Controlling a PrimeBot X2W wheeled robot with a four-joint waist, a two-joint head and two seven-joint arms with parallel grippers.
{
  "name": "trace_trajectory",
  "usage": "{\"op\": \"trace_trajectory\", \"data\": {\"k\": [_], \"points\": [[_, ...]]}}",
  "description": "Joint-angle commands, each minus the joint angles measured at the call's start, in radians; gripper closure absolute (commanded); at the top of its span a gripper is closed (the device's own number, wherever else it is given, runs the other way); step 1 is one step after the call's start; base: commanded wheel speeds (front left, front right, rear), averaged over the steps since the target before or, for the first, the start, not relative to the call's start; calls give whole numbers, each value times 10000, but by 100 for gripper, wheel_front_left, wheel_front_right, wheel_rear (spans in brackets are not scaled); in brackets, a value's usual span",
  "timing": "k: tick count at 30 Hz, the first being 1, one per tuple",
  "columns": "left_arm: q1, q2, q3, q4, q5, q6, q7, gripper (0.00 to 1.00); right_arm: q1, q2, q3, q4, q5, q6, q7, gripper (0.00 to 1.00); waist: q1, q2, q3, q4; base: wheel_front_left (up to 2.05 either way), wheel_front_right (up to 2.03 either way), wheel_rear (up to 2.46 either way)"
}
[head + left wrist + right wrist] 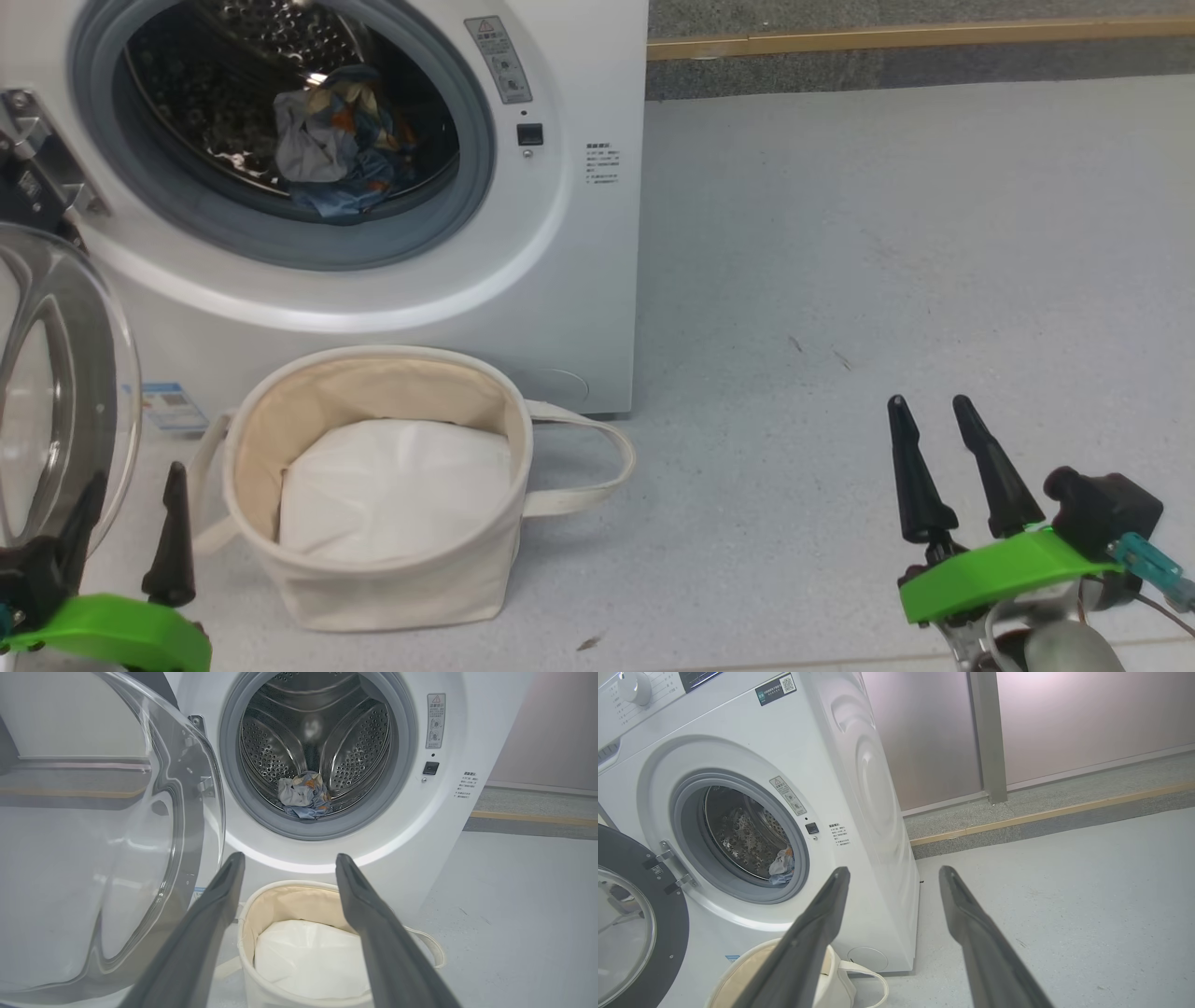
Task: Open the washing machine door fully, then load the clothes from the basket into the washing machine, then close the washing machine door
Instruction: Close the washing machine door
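Right of the basket [401, 583], broad floor [840, 233].

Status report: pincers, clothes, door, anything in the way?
Left pincer and right pincer open, empty. Clothes in washer; basket holds a white sheet. Door open; basket stands below the opening.

I see pale grey floor [887, 233], few dark specks [795, 344] mid-floor; yellow strip [915, 37] along far edge; plain white sheet [392, 495], rumpled.
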Motion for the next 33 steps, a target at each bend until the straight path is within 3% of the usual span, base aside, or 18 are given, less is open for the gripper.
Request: {"op": "trace_trajectory", "data": {"k": [1, 8, 15, 24, 33], "points": [[-433, 525, 560, -180, 124, 131, -91, 0, -206, -56, 197, -366, -33, 10, -11, 0, 0, -1, 16, 13, -60, 60, 0], [-471, 502, 576, -91, 303, 235, -181, 0, -250, -39, 202, -345, -4, 10, -67, 0, 0, -1, 60, 137, -15, 15, 0], [-596, 612, 630, 90, 436, 404, -182, 0, -317, -24, 295, -236, 52, 10, -136, 0, 0, -1, 53, 683, 0, 0, 0], [-599, 719, 621, 110, 714, 541, -246, 0, -377, -17, 418, -68, 117, 10, -178, 0, 0, -1, 2, 1941, 0, 0, 0], [-530, 527, 1008, -20, 496, 670, -317, 0, -633, -13, 666, 147, 206, 10, -227, 0, 0, -1, -135, 3748, 0, 0, 0]]}}
